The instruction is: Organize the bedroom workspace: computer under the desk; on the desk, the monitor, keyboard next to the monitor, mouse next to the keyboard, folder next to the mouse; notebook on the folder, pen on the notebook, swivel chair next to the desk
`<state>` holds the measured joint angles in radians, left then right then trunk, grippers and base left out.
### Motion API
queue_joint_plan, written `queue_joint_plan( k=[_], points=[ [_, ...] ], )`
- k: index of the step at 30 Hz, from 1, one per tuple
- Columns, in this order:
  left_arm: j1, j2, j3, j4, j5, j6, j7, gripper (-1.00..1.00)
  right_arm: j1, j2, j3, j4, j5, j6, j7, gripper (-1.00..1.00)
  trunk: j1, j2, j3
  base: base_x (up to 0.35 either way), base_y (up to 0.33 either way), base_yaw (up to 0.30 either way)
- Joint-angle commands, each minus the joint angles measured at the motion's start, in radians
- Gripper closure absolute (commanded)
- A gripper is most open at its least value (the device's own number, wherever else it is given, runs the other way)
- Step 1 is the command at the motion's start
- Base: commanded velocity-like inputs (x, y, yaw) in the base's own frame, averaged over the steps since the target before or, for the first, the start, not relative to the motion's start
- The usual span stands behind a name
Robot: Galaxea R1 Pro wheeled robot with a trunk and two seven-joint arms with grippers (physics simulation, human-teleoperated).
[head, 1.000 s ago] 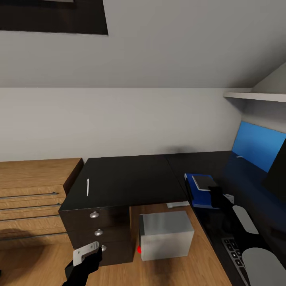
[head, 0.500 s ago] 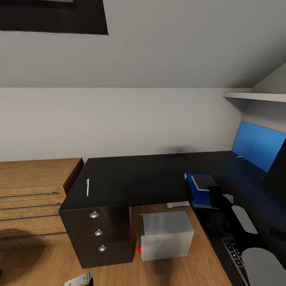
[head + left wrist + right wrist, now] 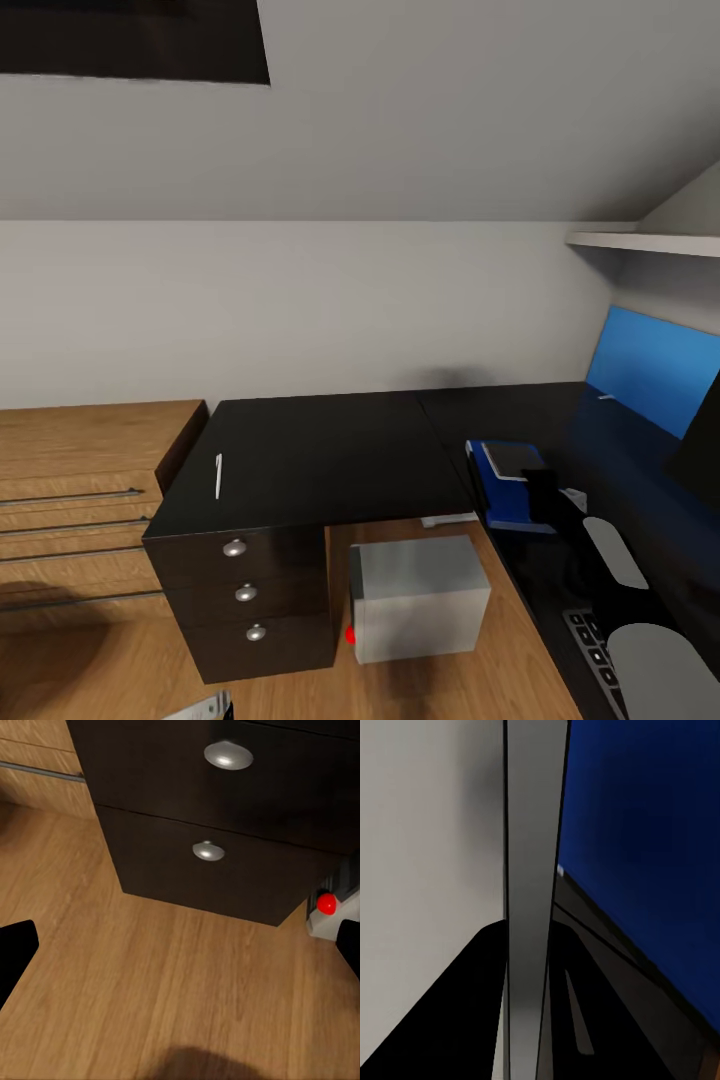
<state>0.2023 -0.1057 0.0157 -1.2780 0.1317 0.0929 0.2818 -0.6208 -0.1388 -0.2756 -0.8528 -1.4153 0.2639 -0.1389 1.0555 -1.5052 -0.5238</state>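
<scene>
**Desk corner with pen, folder and computer**

A white pen (image 3: 219,474) lay near the left edge of the black desk (image 3: 330,445). A dark notebook (image 3: 513,459) was held just above the blue folder (image 3: 503,485) further right. The grey computer (image 3: 418,596) stood under the desk. The left gripper (image 3: 180,952) hung wide open, empty, above the wood floor (image 3: 150,982). The right gripper was closed on the notebook.

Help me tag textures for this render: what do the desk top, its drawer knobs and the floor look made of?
Desk: black laminate or lacquer, smooth with faint sheen. Drawer knobs: probably brushed metal, silver with soft highlights. Floor: light wood planks, grain visible.
</scene>
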Motion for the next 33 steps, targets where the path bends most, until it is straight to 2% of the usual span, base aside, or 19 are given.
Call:
queue_joint_plan(
  k=[1,4,12,30,31,33],
  points=[
    [0.000,-0.001,0.000,-0.003,0.007,0.004,0.002,-1.00,0.000,0.000,-0.002,-0.002,-0.010,0.004,-0.005,1.00,0.000,-0.001,-0.001,0.008,0.000,0.000],
    [0.000,-0.004,-0.019,-0.014,0.006,0.002,0.008,-1.00,0.000,-0.001,-0.002,-0.002,-0.010,0.004,-0.005,1.00,0.000,-0.001,-0.001,0.003,0.000,0.000],
    [0.000,-0.004,-0.027,-0.016,0.008,0.002,0.013,-1.00,0.000,-0.001,-0.002,-0.002,-0.010,0.004,-0.005,1.00,0.031,-0.057,-0.026,0.000,0.000,0.000],
    [0.000,-0.002,-0.025,-0.017,0.010,0.002,0.014,-1.00,0.000,-0.001,-0.002,-0.002,-0.010,0.005,-0.008,1.00,0.031,-0.057,-0.026,0.000,0.000,0.000],
    [0.000,-0.001,-0.025,-0.017,0.010,0.002,0.014,-1.00,0.000,-0.001,-0.002,-0.002,-0.010,0.005,-0.009,-1.00,0.031,-0.057,-0.026,0.000,0.000,0.000],
    [0.000,-0.001,-0.025,-0.016,0.010,0.002,0.013,-1.00,0.000,-0.001,-0.002,-0.002,-0.010,0.006,-0.012,-1.00,0.031,-0.057,-0.026,0.000,0.000,0.000]
  ],
)
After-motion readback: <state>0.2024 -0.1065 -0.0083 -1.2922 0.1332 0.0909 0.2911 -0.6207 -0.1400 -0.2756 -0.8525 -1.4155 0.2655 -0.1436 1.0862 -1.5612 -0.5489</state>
